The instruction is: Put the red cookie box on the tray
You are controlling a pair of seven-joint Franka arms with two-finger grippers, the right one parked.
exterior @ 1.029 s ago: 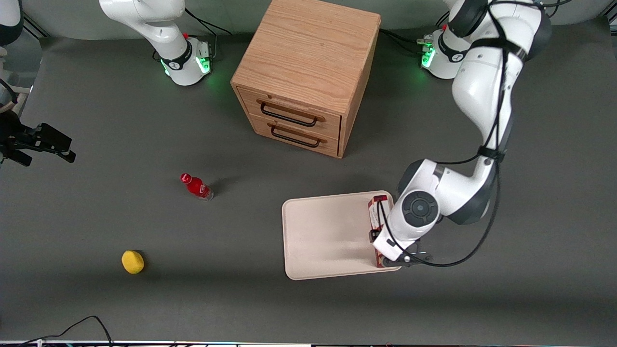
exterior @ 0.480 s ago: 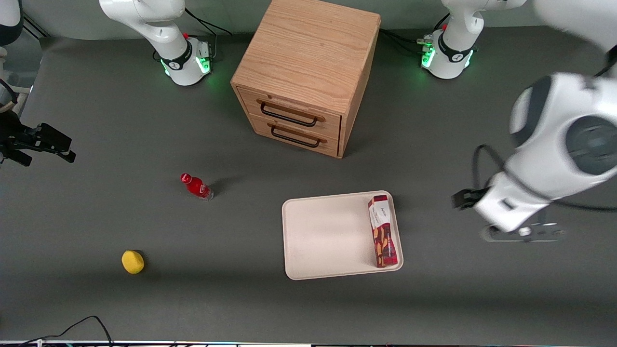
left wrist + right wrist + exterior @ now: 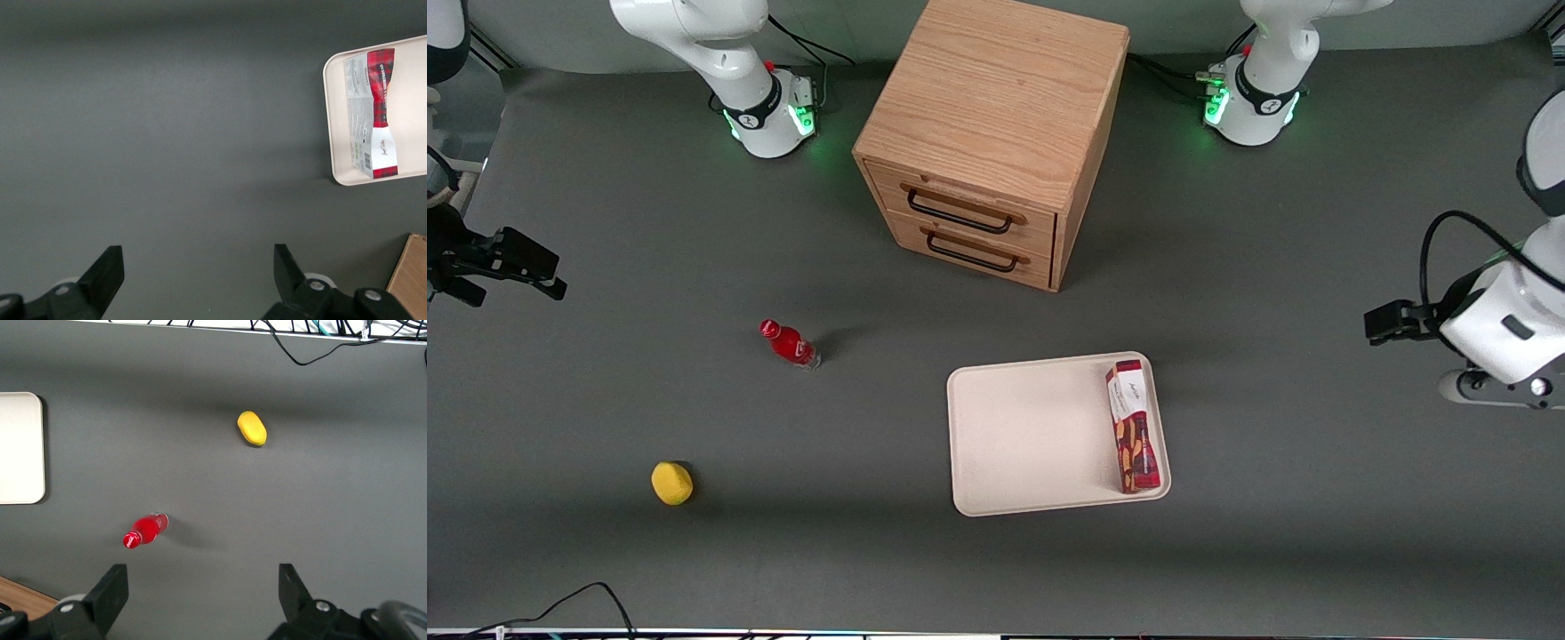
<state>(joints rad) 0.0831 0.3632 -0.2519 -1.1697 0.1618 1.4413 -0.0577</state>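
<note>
The lemon [image 3: 671, 483] lies nearest the front camera, toward the parked arm's end of the table. The box [image 3: 1133, 426] lies flat inside the tray [image 3: 1032, 436], along the rim toward the working arm's end. The bottle [image 3: 789, 344] stands farther back. The gripper [image 3: 199, 280] hangs over bare table, well apart from the tray, fingers spread wide, holding nothing. The drawer cabinet [image 3: 996, 133] stands farthest.

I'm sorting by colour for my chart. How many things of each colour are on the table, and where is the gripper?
Red: 2, box and bottle
Yellow: 1, lemon
Cream: 1, tray
Wood: 1, cabinet
Total: 5
The gripper is open above bare table, toward the working arm's end.
</note>
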